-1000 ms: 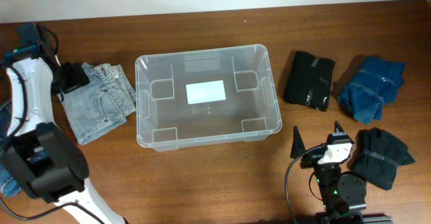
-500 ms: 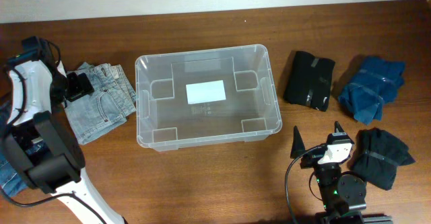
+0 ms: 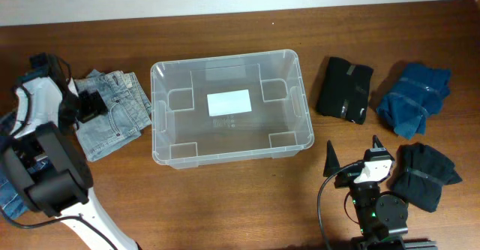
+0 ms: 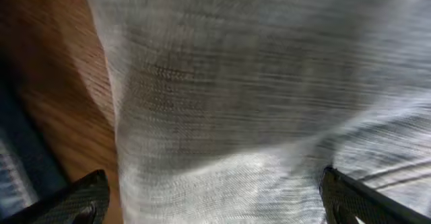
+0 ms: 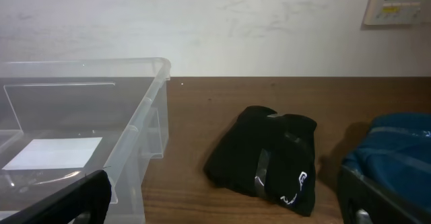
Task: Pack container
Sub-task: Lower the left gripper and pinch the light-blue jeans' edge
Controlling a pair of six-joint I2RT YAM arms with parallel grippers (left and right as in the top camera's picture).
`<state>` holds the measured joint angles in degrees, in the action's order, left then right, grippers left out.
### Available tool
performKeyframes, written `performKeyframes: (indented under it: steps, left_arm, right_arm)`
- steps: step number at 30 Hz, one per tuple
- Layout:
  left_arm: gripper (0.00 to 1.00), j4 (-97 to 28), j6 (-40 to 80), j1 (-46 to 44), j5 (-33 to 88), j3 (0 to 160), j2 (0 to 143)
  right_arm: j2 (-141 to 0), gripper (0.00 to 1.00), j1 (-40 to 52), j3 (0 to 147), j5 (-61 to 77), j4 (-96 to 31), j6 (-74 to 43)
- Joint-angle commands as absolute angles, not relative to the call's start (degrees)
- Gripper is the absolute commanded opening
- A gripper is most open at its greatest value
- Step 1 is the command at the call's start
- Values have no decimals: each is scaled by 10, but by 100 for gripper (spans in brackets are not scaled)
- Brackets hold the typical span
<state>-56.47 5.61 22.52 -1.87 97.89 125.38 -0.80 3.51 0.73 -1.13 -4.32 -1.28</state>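
Note:
The clear plastic container (image 3: 159, 122) stands empty at the table's middle, a white label on its base; its corner also shows in the right wrist view (image 5: 145, 116). Folded light-blue jeans (image 3: 120, 118) lie left of it. My left gripper (image 3: 88, 106) is open, low over the jeans' left part; the left wrist view shows its fingertips spread wide with denim (image 4: 222, 103) between them (image 4: 212, 200). My right gripper (image 3: 351, 156) is open and empty at the front right, fingertips at the edges of its wrist view (image 5: 222, 200).
A folded black garment (image 3: 344, 89) lies right of the container, also in the right wrist view (image 5: 269, 160). A folded blue garment (image 3: 413, 97) lies further right, and another black garment (image 3: 426, 175) next to my right arm. More blue cloth (image 3: 6, 194) is at the left edge.
My left gripper has moved forward, from the jeans' back-left corner down over their left part. The right arm has not moved.

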Motion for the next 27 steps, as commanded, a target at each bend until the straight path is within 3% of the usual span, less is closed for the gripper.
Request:
performKeyframes:
  steps: [1, 7, 9, 10, 13, 19, 22, 27]
  left_arm:
    - [99, -529, 47, 240, -12, 933, 1260]
    - [99, -455, 47, 240, -9, 857, 1260]
    - [93, -430, 46, 240, -4, 834, 1260]
    - [89, -424, 46, 240, -1, 827, 1260]
    - [56, -418, 46, 240, 2, 816, 1260]
    - [57, -420, 46, 241, 13, 814, 1260]
    - [79, -420, 46, 241, 13, 809, 1260]
    - [81, -420, 46, 241, 13, 797, 1260]
  right_arm:
    - [-4, 99, 32, 3, -20, -45, -13]
    - [-4, 98, 32, 3, -20, -45, -13]
    - [-4, 98, 32, 3, -20, -45, -13]
    - [-4, 98, 32, 3, -20, -45, -13]
    - [-4, 99, 32, 3, -20, -45, -13]
    - [-4, 98, 32, 3, -20, -45, -13]
    - [-4, 98, 32, 3, -20, -45, -13]
    - [-4, 98, 32, 3, -20, -45, -13]
